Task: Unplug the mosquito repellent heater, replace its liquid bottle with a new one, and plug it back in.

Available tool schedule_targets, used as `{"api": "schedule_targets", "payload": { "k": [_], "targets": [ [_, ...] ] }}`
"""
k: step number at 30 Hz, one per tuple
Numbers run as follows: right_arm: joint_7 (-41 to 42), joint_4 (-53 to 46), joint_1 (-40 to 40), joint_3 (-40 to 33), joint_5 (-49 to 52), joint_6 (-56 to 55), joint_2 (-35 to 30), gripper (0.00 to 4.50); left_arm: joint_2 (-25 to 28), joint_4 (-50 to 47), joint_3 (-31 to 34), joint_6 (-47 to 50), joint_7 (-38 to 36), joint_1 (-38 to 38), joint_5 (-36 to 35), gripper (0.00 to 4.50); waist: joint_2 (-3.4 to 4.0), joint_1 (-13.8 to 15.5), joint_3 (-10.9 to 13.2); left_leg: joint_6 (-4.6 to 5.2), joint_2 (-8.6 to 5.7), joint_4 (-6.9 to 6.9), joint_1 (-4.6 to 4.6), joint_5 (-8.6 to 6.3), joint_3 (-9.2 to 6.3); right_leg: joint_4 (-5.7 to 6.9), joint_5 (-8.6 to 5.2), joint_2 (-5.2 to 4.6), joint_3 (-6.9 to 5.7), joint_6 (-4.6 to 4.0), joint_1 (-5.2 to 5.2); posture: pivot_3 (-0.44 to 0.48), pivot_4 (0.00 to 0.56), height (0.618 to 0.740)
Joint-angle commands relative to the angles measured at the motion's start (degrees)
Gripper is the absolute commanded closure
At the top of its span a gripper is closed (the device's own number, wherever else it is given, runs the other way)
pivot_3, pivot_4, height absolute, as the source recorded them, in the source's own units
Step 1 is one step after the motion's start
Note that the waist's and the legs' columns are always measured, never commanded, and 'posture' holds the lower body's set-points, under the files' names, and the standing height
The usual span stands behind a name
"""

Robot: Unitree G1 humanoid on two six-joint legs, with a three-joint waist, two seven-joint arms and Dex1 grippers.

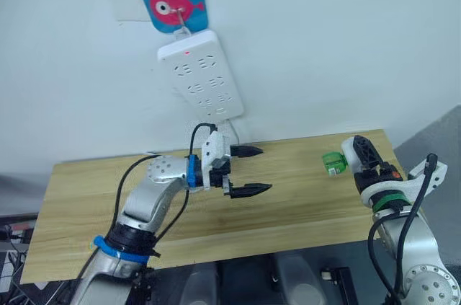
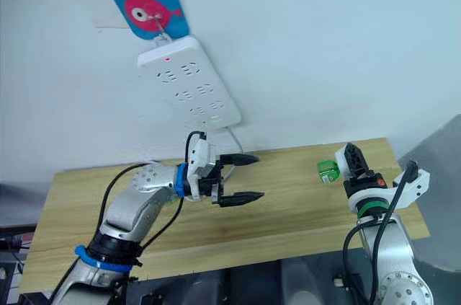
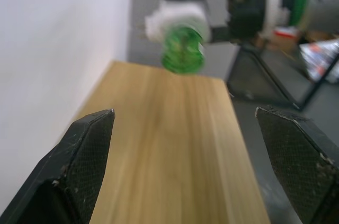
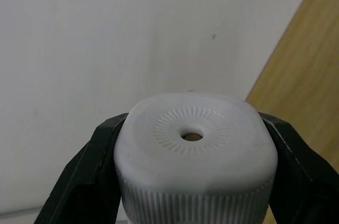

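My right gripper [image 1: 358,153] is shut on the mosquito repellent heater [image 4: 196,150], a white rounded unit with a ribbed ring and a small hole on top. It holds the heater above the right end of the wooden table [image 1: 302,208]. A green liquid bottle [image 1: 333,164] sticks out of the heater toward the left. My left gripper [image 1: 265,169] hovers open over the table's middle with nothing between its black fingers [image 3: 85,166]. It points at the heater [image 3: 175,20] and the green bottle [image 3: 183,49].
A long white power strip [image 1: 200,74] hangs slanted on the wall from a blue fish-print hook plate [image 1: 171,0], a red light lit near its top. Its cable drops onto the table. The wall runs close along the table's far edge.
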Motion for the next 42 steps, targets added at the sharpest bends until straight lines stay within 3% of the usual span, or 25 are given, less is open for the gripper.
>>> {"api": "schedule_targets", "payload": {
  "k": [1,7,16,31,42],
  "targets": [
    [1.3,-1.2,0.8,1.1,2.3,-3.0,-2.6,1.5,2.3,8.7,2.2,-6.3,-5.2,-4.0,1.5,0.02,0.0,0.1,0.0,0.01,0.02,0.0,0.06,0.0,0.02,0.0,0.04,0.12,0.02,-0.07,0.0,-0.167,0.282,0.74],
    [1.1,1.5,-1.5,3.1,3.3,-6.5,-6.2,1.5,-2.7,23.2,1.6,-18.5,-6.2,-12.8,5.6,0.02,-0.01,0.3,0.0,0.02,0.06,0.08,-0.05,0.01,0.03,-0.04,0.05,0.18,-0.01,-0.08,0.01,-0.146,0.281,0.74],
    [-0.2,1.9,-3.7,6.5,3.6,-10.1,-7.0,1.5,-13.5,26.4,0.4,-25.0,-4.6,-15.7,7.0,0.02,-0.01,0.4,0.0,0.16,0.09,0.82,-0.59,-0.07,0.06,-0.02,0.11,-0.09,-0.18,0.02,-0.01,-0.16,0.267,0.74],
    [-1.5,1.2,-4.6,11.6,1.9,-15.0,-4.8,1.5,-20.4,15.4,-1.5,-20.6,5.4,-10.7,7.9,0.02,-0.03,0.2,0.0,0.15,0.1,0.86,-0.57,-0.06,0.13,0.02,0.13,-0.06,-0.13,0.05,-0.01,-0.164,0.257,0.74],
    [-1.6,0.2,-3.6,15.1,1.0,-17.1,-3.1,1.5,-21.0,10.3,-4.6,-17.9,8.9,-7.0,9.5,0.02,-0.03,0.2,0.0,0.13,0.11,0.86,-0.54,-0.06,0.14,0.04,0.13,-0.05,-0.11,0.05,-0.01,-0.176,0.265,0.74]
  ]
}}
